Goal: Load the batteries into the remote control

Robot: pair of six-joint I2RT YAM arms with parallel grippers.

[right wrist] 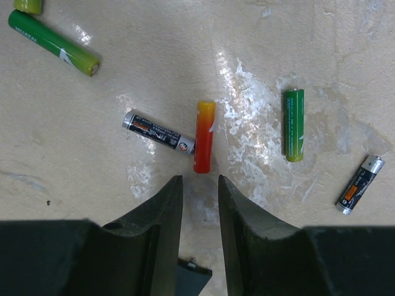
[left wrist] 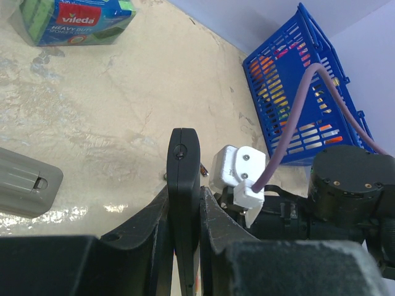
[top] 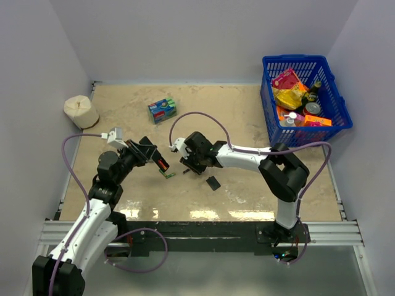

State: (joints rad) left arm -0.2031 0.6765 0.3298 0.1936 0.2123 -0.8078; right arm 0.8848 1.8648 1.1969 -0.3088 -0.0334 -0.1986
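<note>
At far left a white paper roll (top: pixel 81 111) stands on the mottled beige desk (top: pixel 241 111). The left hand (left wrist: pixel 184 198) is clenched on the slim black bar-shaped remote control (left wrist: pixel 183 157), which is held edge-on between its fingers. The right hand (right wrist: pixel 199 184) is released, its jaws apart just short of an orange-red cylindrical battery (right wrist: pixel 204 137) lying on the desk. A black-and-silver cell (right wrist: pixel 158 132) touches that battery's side. A green battery (right wrist: pixel 52 42) lies well left of it and another green one (right wrist: pixel 294 124) to its right. A small black cover (top: pixel 213 182) lies near this hand. A blue plastic basket (top: pixel 295 59) sits far right.
</note>
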